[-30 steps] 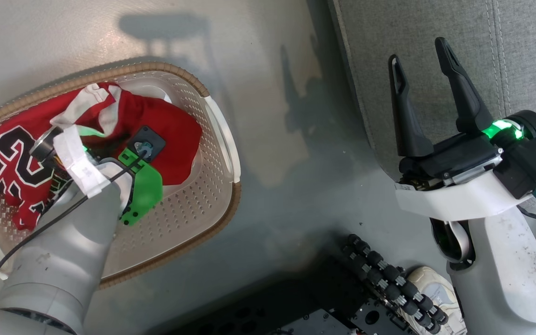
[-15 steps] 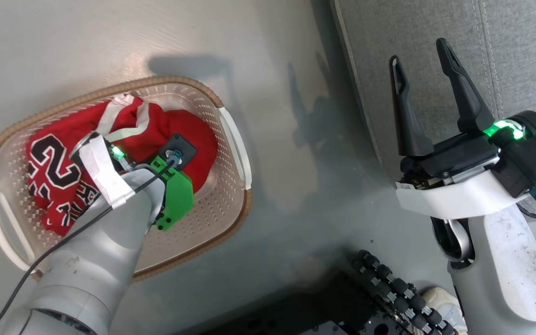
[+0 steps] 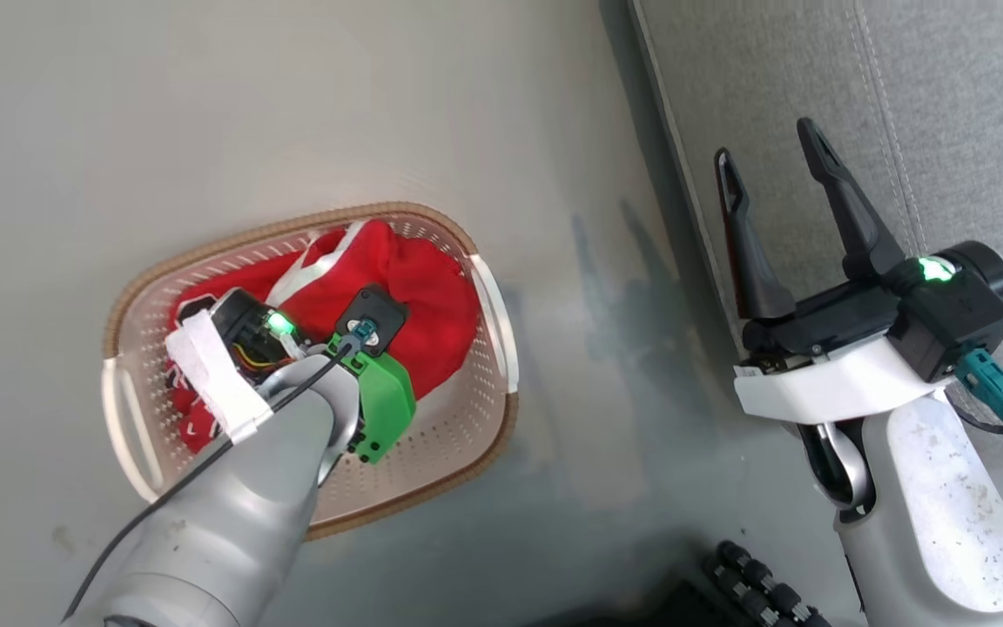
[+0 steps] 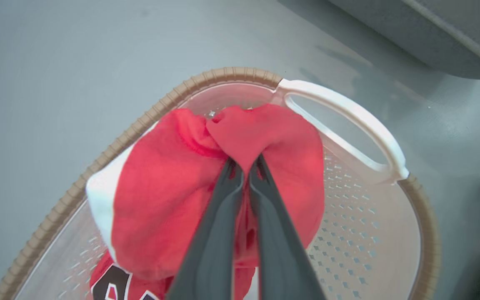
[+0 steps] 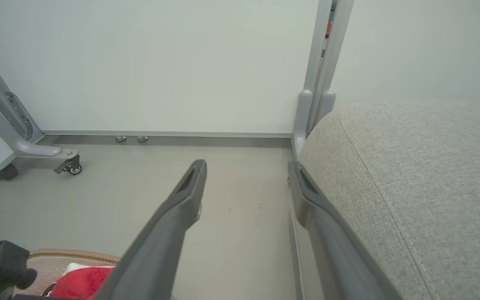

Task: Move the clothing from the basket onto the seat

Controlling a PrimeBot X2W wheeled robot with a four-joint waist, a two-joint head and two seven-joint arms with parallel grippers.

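**Fingertips Buried, Lettering Cut Off**

In the left wrist view the tips of the left end effector are buried in a fold of the plain red piece, so the pads cannot be seen. The jersey lies under that piece and is cut by the bottom edge; its lettering is unreadable. From the head, the left arm covers much of the basket interior. The seat runs off the top and right edges.

Black right gripper, grey left forearm with green bracket.
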